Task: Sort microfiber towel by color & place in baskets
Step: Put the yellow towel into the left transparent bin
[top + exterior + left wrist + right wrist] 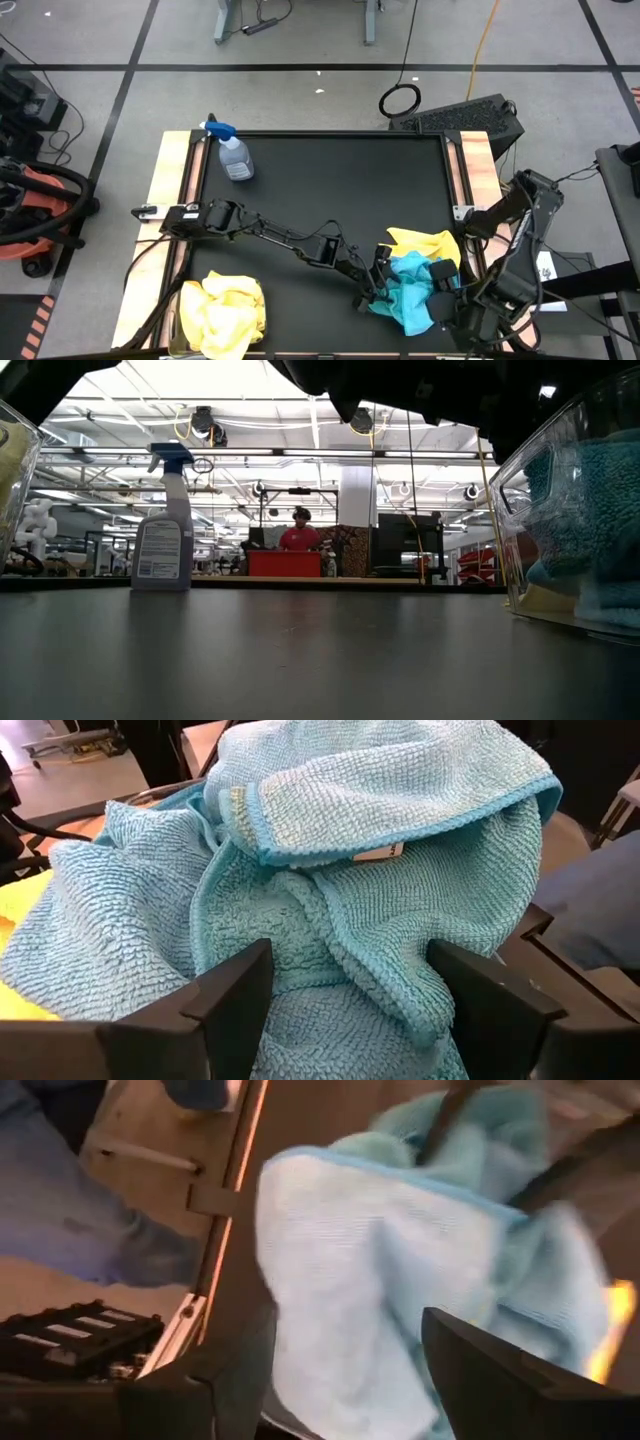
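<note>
The left hand (350, 1010) hovers released, fingers spread, at the left side of the turquoise towels (412, 292) in the right basket (520, 575). The right hand (340, 1380), also unclenched, moves above the pile.

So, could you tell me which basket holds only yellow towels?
The basket at the table's left front; the right basket holds turquoise towels over a yellow one.
</note>
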